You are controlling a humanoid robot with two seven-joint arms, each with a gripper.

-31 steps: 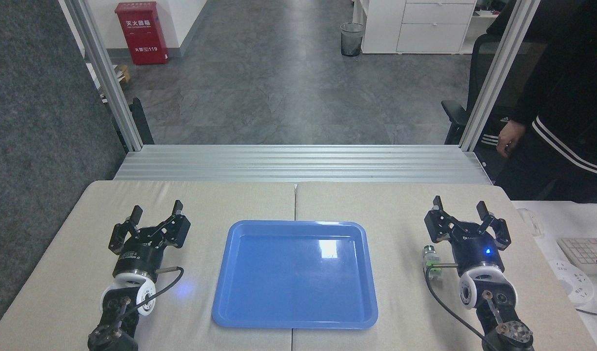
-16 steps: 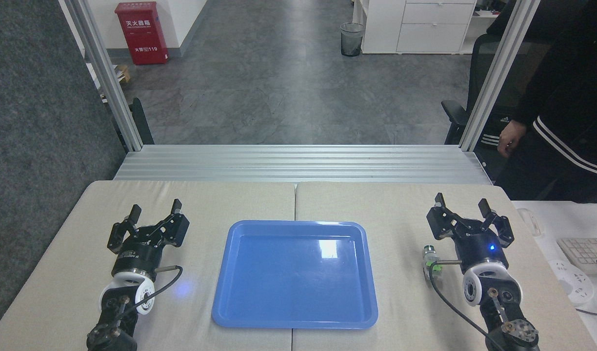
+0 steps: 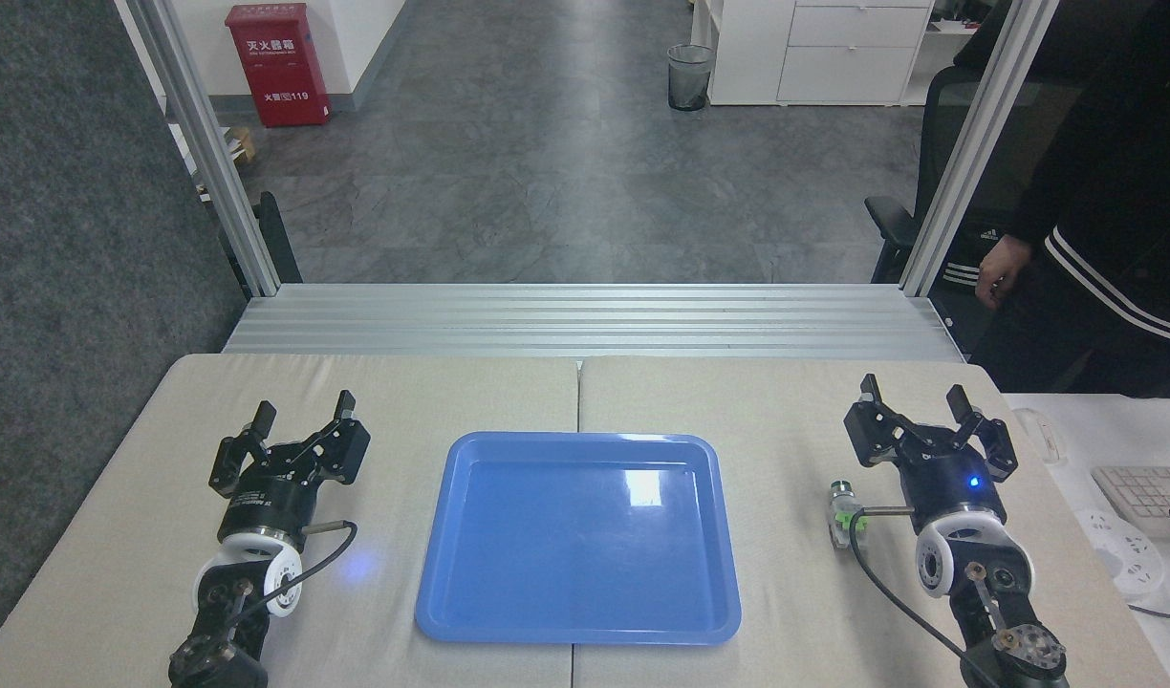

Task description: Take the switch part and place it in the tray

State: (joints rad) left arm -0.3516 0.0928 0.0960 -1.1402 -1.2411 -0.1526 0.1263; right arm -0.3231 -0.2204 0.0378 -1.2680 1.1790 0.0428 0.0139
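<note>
My right pincer (image 3: 913, 390) stands wide open, its two black fingers spread apart and pointing away from me, with nothing between them and nothing touching them. It sits to the right of the tray (image 3: 578, 535), well clear of the tray's rim, over the beige table pad (image 3: 757, 401). A small blue light glows on its body.

The switch part (image 3: 842, 513) lies on the pad between the tray and my right wrist, just beside the wrist and nearer to it than to the tray. Its silver-grey end points away from me, the green block sits in the middle, and the pale base is toward me. It is behind my open fingers, not within their reach, and a black cable from my wrist curves past its near end; I cannot tell whether the cable touches it.

My left pincer (image 3: 300, 409) is also open and holds nothing. It rests to the left of the tray, apart from its rim, fingers pointing away and slightly toward the tray.

The tray is blue and glossy, lying flat across the seam of the two pads with nothing in it.

Far to the right of the tray, beyond the table, a person's hand (image 3: 996, 277) hangs beside a dark sleeve.
</note>
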